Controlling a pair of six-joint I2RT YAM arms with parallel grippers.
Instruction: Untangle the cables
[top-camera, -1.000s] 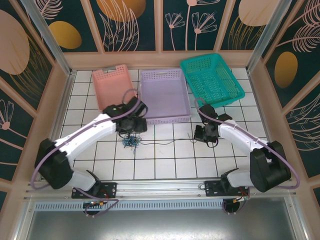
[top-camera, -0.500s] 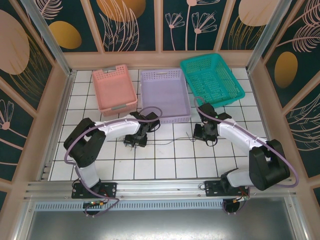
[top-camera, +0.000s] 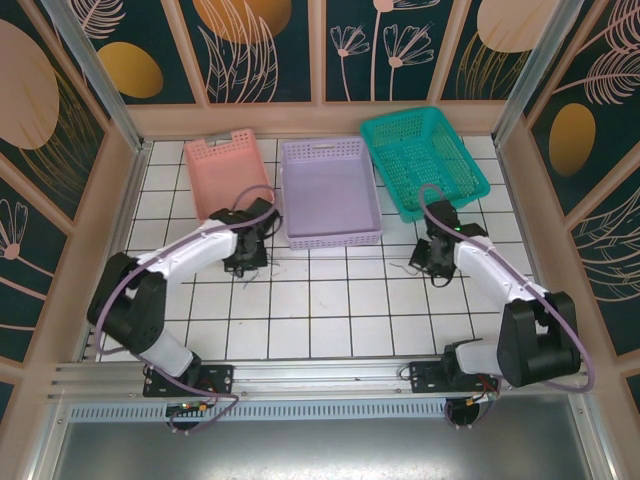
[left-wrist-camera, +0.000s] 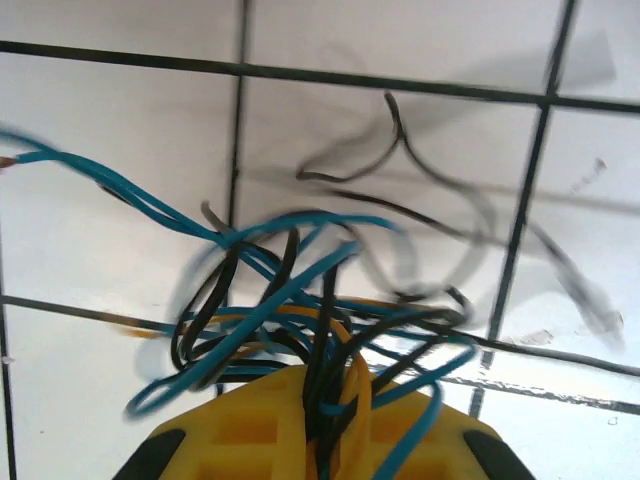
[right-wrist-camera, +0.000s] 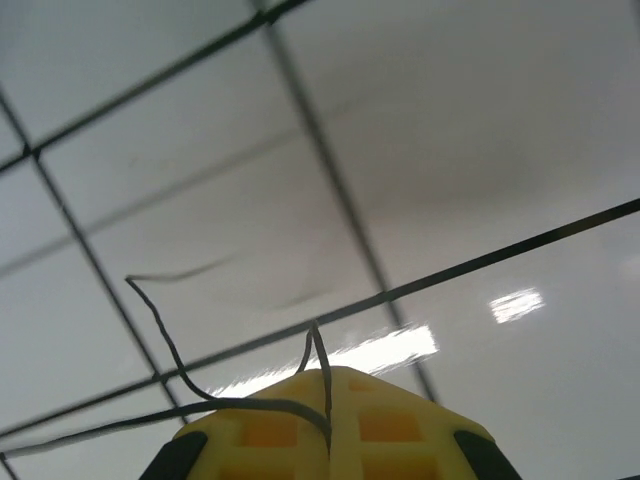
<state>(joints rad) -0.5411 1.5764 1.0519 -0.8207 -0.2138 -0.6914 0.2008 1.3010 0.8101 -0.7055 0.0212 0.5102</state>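
The white tiled tabletop (top-camera: 330, 320) is bounded at its far side by three baskets: pink (top-camera: 225, 175), purple (top-camera: 330, 190) and teal (top-camera: 425, 155). The left claw (top-camera: 243, 262) is placed just in front of the pink and purple baskets. The right claw (top-camera: 432, 262) is set well apart from it, below the teal one. In the left wrist view the left claw is seen clamped narrow on the cables (left-wrist-camera: 290, 300), a knot of blue and black loops bunched at its fingertips just above the tiles. The right claw is pinched tight on a single dark strand (right-wrist-camera: 160, 320). A separating pull is judged to be the step in hand. It is best done slowly, with the claws drawn apart low over the tiles, so that loops are slid open rather than cinched tighter.
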